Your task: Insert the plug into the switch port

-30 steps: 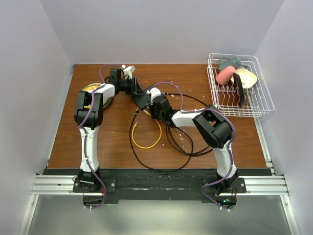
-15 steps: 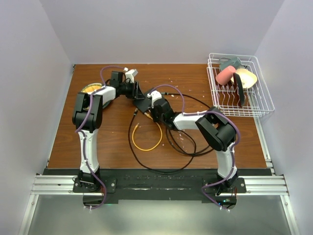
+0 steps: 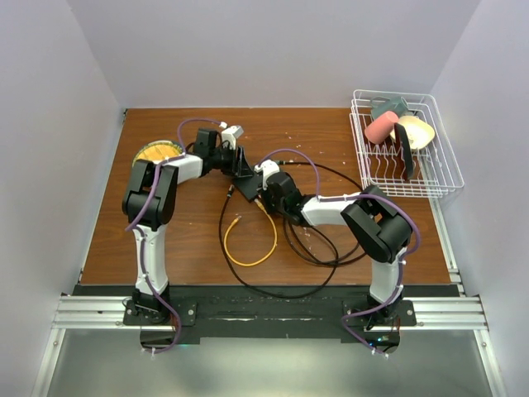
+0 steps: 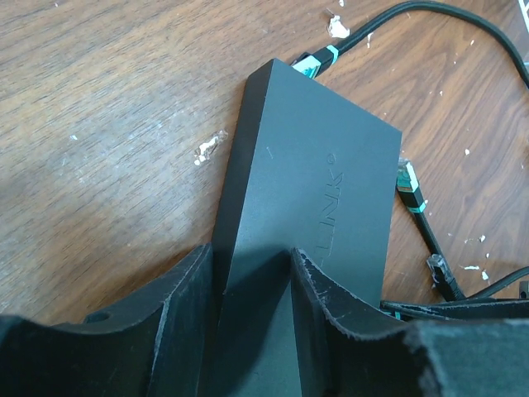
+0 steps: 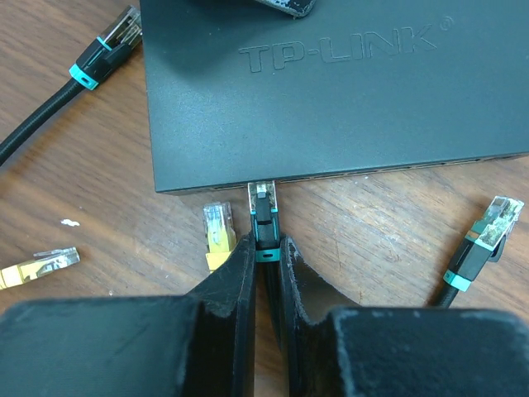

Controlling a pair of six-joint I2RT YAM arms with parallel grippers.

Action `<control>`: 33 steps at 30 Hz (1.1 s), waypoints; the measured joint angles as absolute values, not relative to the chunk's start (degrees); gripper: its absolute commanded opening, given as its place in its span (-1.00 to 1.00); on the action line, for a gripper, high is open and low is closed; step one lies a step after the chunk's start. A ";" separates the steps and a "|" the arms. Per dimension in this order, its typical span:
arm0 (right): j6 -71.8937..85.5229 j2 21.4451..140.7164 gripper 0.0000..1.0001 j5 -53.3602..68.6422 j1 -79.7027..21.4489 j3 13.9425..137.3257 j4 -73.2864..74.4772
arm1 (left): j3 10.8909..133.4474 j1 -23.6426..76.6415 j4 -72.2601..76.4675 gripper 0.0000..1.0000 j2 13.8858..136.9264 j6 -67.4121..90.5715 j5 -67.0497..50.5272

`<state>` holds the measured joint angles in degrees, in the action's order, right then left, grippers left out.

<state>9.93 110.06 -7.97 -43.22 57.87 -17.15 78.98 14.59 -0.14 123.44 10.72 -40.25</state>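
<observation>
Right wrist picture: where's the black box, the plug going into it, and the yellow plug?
black box [image 5: 331, 91]: right wrist view, on its flat top below the lettering.
black plug [image 5: 263, 217]: right wrist view, on its body above the teal band.
yellow plug [image 5: 216, 230]: right wrist view, on its middle.

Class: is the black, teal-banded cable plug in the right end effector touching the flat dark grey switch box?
Touching. Right wrist view: the black teal-banded plug meets the dark grey switch box at its near edge, no gap.

Top external: high behind bases [image 3: 264, 313], down onto table [image 3: 107, 240]. Wrist views close, sharing TP-Link switch [image 5: 331, 99]: within left end effector [image 4: 250, 252], ahead of right end effector [image 5: 266, 240].
</observation>
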 measured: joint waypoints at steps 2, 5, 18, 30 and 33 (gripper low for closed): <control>9.78 110.06 -1.00 -7.92 -43.22 57.87 -17.15 | 78.67 14.59 0.60 -0.10 123.39 11.05 -40.27; 9.58 110.08 -1.00 -7.94 -43.22 57.87 -17.17 | 78.56 14.59 0.89 -0.12 123.39 11.20 -40.29; 10.02 112.49 -1.00 -9.67 -43.79 63.44 -11.55 | 76.73 14.59 4.58 -0.21 122.80 11.29 -38.76; 9.72 114.39 -1.00 -9.19 -43.88 67.13 -8.93 | 73.12 12.23 6.74 0.20 120.79 17.63 -34.72; 9.58 114.41 -0.80 -9.04 -43.86 67.13 -8.99 | 73.12 11.53 6.22 0.29 120.64 19.59 -35.16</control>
<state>9.58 114.41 -9.04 -43.86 67.13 -8.99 73.12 11.53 6.22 120.64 19.59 -35.16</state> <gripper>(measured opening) 0.125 0.597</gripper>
